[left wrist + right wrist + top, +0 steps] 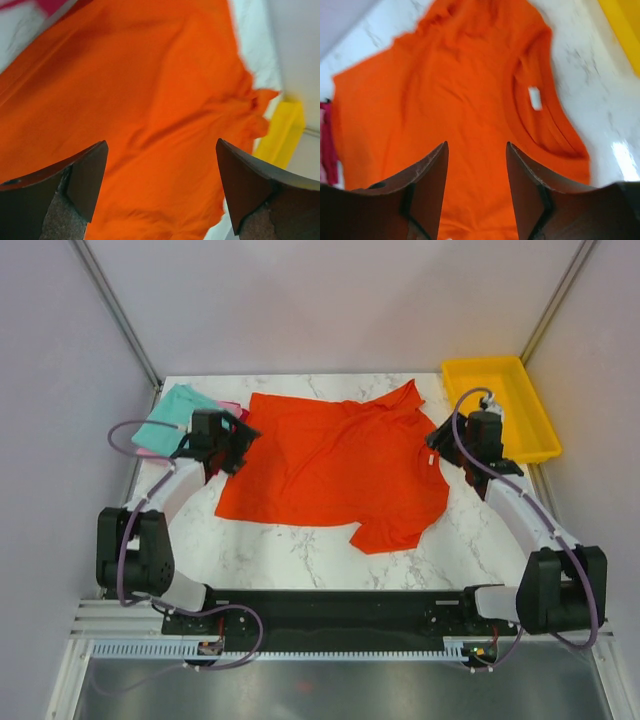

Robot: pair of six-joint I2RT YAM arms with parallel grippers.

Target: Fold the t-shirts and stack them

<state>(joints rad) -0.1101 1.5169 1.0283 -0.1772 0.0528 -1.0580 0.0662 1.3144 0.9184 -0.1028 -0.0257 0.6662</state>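
Folding step: by my reading you are at the start of the first fold on the orange shirt (330, 465); it does not look folded yet.
Where it lies: it is spread flat across the middle of the bench (300, 555), with the collar (540, 125) toward the right edge and the hem toward the left. One sleeve points to the far edge and one to the near edge.
Other shirts: the teal shirt (172, 415) and the pink shirt (232, 408) are folded and stacked at the far left corner, the pink one just beside the orange hem. A yellow tray (500, 390) sits at the far right corner.
Doing it well: pinch matching points on one long side, hem on your left and shoulder on your right. Lift both to the same height and keep the cloth taut between them. Lay that side over so the edges meet. Flatten the wrinkles by the far sleeve, and keep your left fingers off the pink cloth.
Left end effector (243, 443): its fingers are spread wide over the hem with nothing between them.
Right end effector (437, 450): its fingers are parted less widely and hold nothing; it is beside the collar and its white tag (535, 98).
Left arm pose: the elbow is tucked at the near left corner, the forearm reaches toward the far edge, and the wrist turns inward.
Right arm pose: it mirrors the left from the near right corner.
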